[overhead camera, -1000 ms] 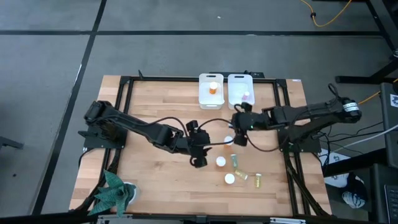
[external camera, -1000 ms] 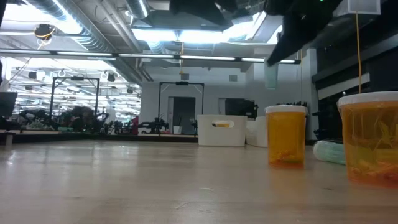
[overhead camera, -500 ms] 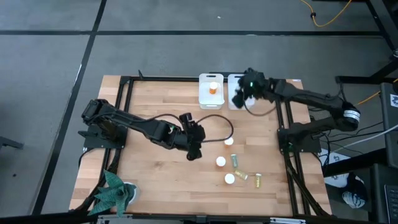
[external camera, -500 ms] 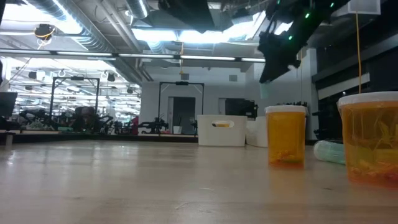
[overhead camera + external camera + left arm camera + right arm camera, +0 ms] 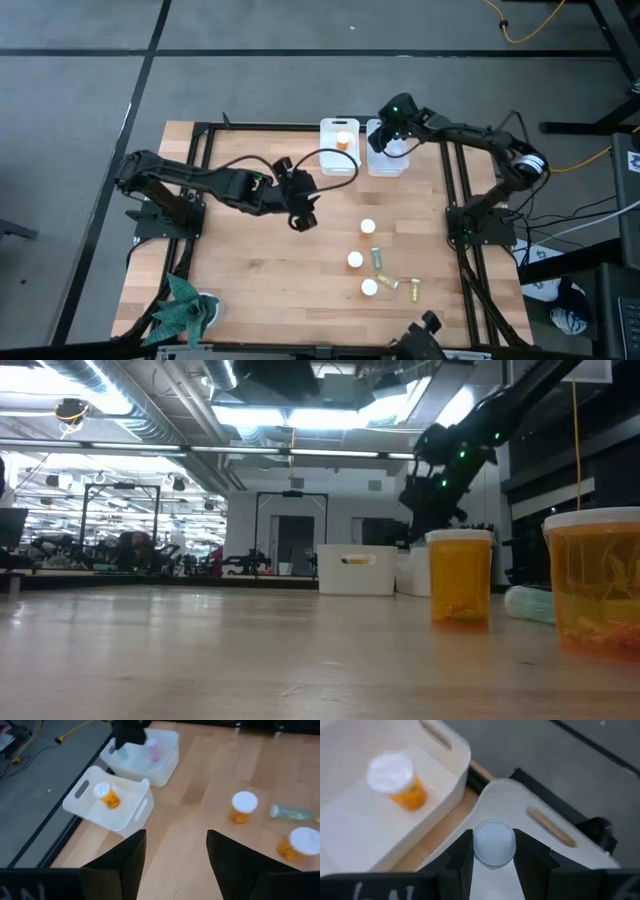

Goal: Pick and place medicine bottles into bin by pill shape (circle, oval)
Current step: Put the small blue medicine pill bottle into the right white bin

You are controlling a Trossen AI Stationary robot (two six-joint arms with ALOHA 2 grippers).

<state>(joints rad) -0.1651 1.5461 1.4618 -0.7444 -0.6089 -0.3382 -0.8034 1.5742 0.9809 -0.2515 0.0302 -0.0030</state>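
Right gripper (image 5: 383,138) is over the right bin (image 5: 372,165) at the far edge of the table (image 5: 240,290), pinching a small translucent green bottle (image 5: 494,843) between its fingers — cap side faces the wrist camera. The bottle hangs above the bin's inner space, not yet released. A pink bottle (image 5: 153,751) already lies in that bin; the left bin (image 5: 327,163) just beside it holds one orange bottle with a white cap (image 5: 343,141).

Left gripper (image 5: 298,213) hovers over bare table left of centre, jaws spread, holding nothing.

Risks, as judged from here:
- The two bins stand side by side with rims nearly touching. A release made too close to the shared edge could bounce the bottle off the rim, into the wrong bin or onto the table.
- The bottle is light and round — dropped from height it may roll or knock the pink one about.
- Pill shape cannot be read through the green plastic in any view, so whether this is the correct bin cannot be checked.

Remaining on the table, near right: three orange white-capped bottles (image 5: 368,227) and three small translucent ones lying on their sides (image 5: 378,257), all close together. That cluster is tight; picking one may nudge its neighbours. A green toy (image 5: 183,308) sits at the near left corner, well apart. Nothing blocks the drop.
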